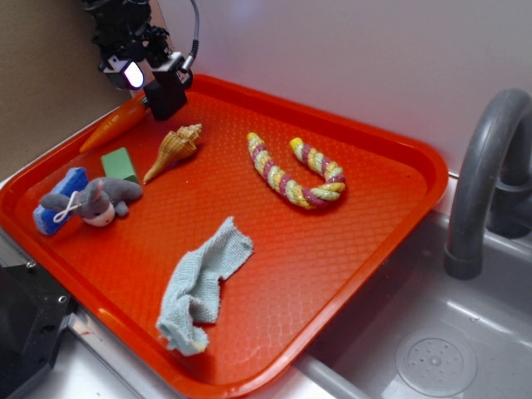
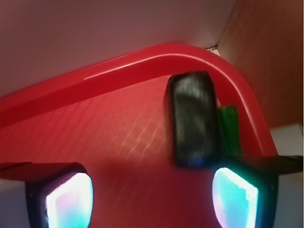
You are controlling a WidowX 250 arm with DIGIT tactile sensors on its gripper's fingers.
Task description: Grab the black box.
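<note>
Filling most of the exterior view is the orange-red tray (image 1: 366, 224), resting beside a grey sink (image 1: 465, 349) with its curved grey faucet (image 1: 482, 174). Next in size, a pale blue cloth (image 1: 199, 287) lies crumpled near the tray's front edge, and a yellow-and-pink rope toy (image 1: 291, 174) curls toward the far side. A spiral seashell (image 1: 173, 152) lies left of the rope, with a grey stuffed animal (image 1: 93, 202) lying on a blue block (image 1: 60, 199) at the left rim. My gripper (image 1: 141, 71) hangs over the tray's far-left corner, its light glowing, and the black box (image 1: 166, 96) sits just below and beside it, at the thick end of an orange carrot (image 1: 112, 126). From my wrist camera my two fingers (image 2: 61, 199) stand wide apart with nothing between them; the box (image 2: 194, 118) lies ahead, in line with my right-hand pad rather than centred in the gap, close to the tray's curved rim (image 2: 142, 59). Smallest is the green block (image 1: 120, 165), near the stuffed animal.
</note>
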